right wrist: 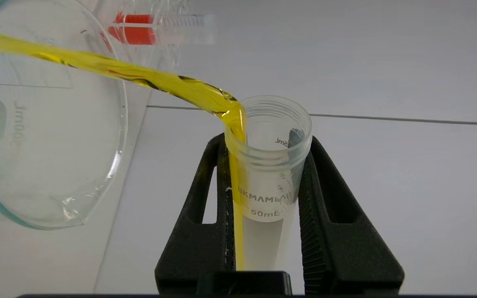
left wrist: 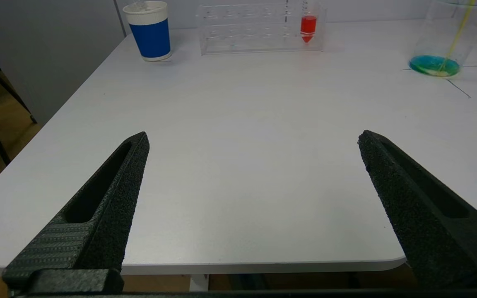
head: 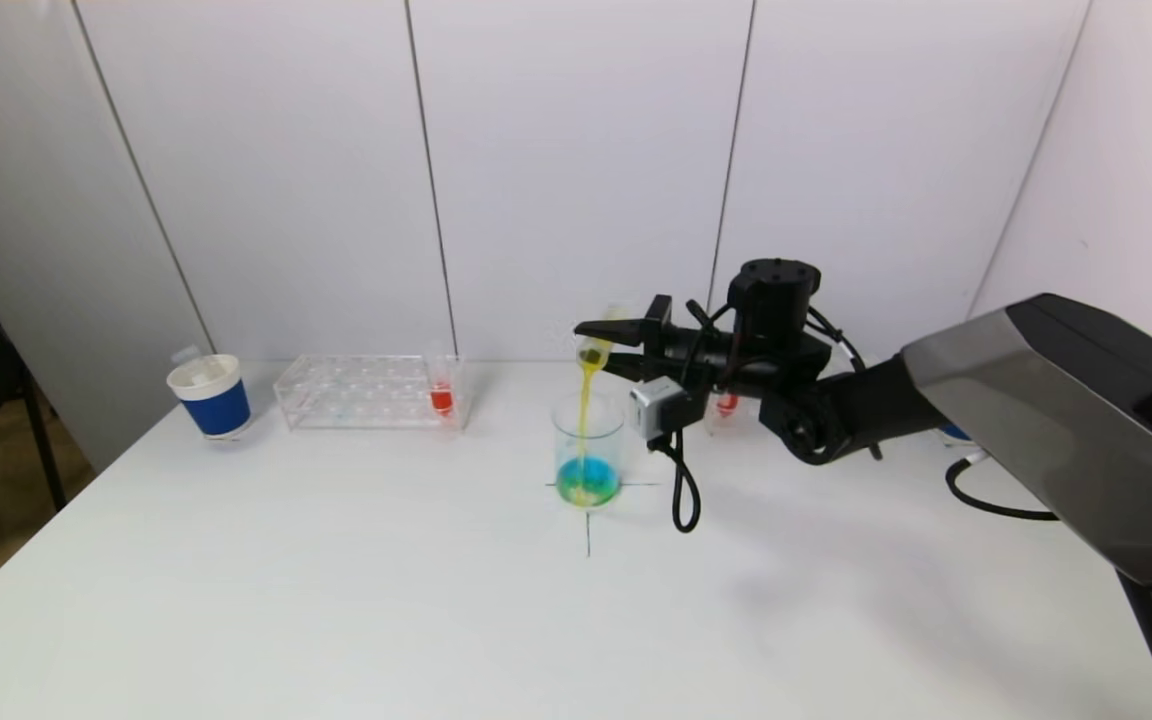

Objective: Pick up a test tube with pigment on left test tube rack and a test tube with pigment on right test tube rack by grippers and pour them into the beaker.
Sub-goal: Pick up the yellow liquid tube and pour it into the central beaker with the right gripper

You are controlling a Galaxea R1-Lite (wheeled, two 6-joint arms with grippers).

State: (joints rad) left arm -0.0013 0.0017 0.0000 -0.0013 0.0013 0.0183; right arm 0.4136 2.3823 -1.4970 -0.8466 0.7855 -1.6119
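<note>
While clamped in the right end effector [right wrist: 265,194], the test tube [right wrist: 268,165] pours yellow into the beaker [head: 588,450].

place: lab-type test setup, prob. a robot demo bench
glassware: beaker [head: 588,452] w/ blue-green liquid; clear tube rack [head: 368,391]
marks: pen cross on white table [head: 336,580] under beaker
surroundings: plain white wall panels [head: 576,170], office chair at far left

Head view: high, facing forward and down across the counter [head: 336,600]. Left wrist view: low at the near edge, facing the far wall. Right wrist view: close-up along its end effector [right wrist: 263,223]. All three share the beaker [head: 587,450] [left wrist: 445,37] [right wrist: 48,124].
</note>
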